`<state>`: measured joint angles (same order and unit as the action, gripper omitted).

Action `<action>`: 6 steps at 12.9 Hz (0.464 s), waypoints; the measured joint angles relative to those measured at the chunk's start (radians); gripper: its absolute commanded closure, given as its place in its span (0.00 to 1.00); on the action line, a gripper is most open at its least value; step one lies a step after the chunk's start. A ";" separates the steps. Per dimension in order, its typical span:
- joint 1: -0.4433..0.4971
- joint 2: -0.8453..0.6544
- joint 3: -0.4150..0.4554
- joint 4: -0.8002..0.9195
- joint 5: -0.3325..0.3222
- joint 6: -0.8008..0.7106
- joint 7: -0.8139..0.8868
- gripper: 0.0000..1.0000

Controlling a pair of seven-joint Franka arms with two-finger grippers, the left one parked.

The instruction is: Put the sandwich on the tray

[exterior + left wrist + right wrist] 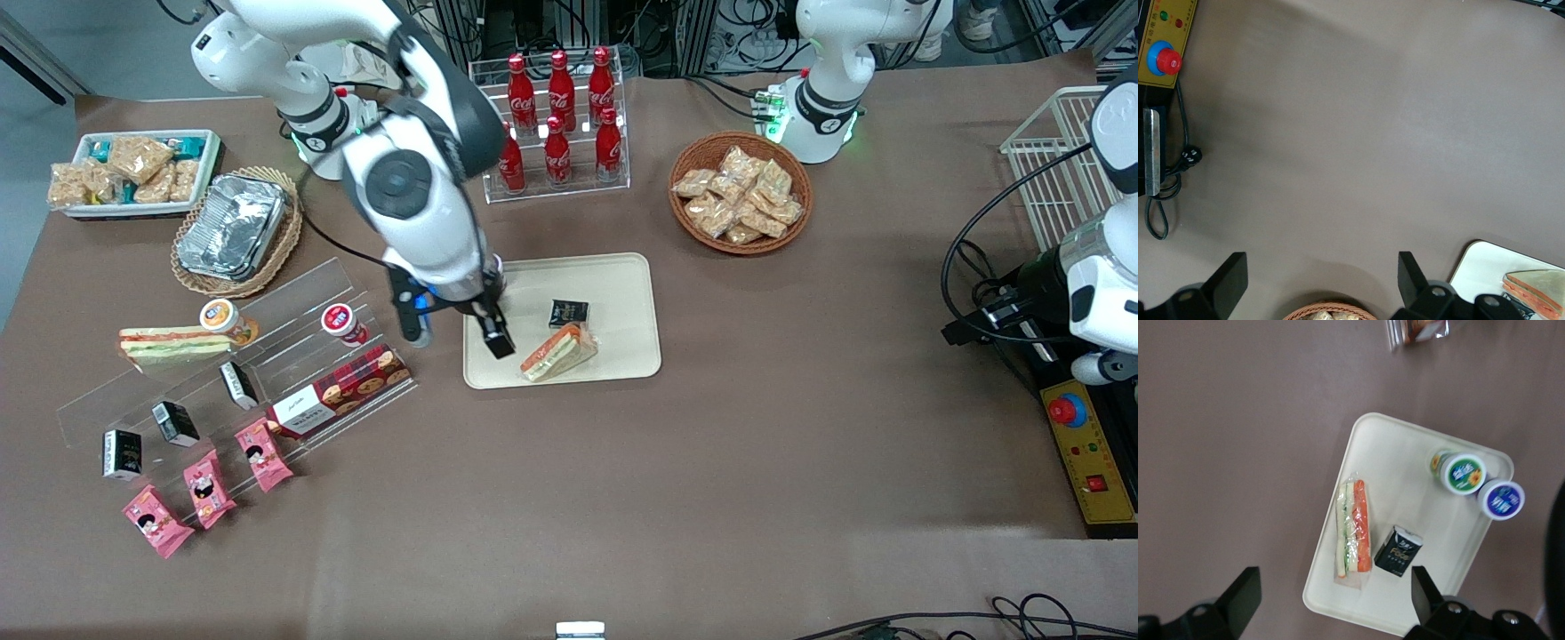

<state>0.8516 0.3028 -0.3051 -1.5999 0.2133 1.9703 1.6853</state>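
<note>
The sandwich (558, 353), a clear-wrapped wedge with orange filling, lies on the cream tray (622, 284) near the edge closest to the front camera. My gripper (458, 333) hangs open above the tray's edge toward the working arm's end, a little apart from the sandwich, with nothing between its fingers. In the right wrist view the sandwich (1353, 537) rests on the tray (1405, 467) beside a small black box (1398, 551), and the gripper (1333, 600) stands wide open above the tray's rim. The parked arm's wrist view catches the sandwich (1538, 290) and a tray corner (1481, 263).
Two lidded cups (1458, 472) (1500, 500) stand on a tray corner, hidden under the arm in the front view. An acrylic shelf (293, 293) holds a second sandwich (169, 345), cups and boxes. Cola bottles (560, 116) and a snack basket (740, 191) lie farther from the camera.
</note>
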 measured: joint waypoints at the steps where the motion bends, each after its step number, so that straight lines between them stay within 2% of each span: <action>1: -0.023 -0.038 -0.004 0.000 0.000 -0.034 -0.084 0.00; 6: -0.177 -0.172 -0.010 -0.001 -0.004 -0.201 -0.522 0.00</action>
<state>0.6747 0.1303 -0.3153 -1.6012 0.2094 1.7694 1.1634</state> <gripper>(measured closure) 0.000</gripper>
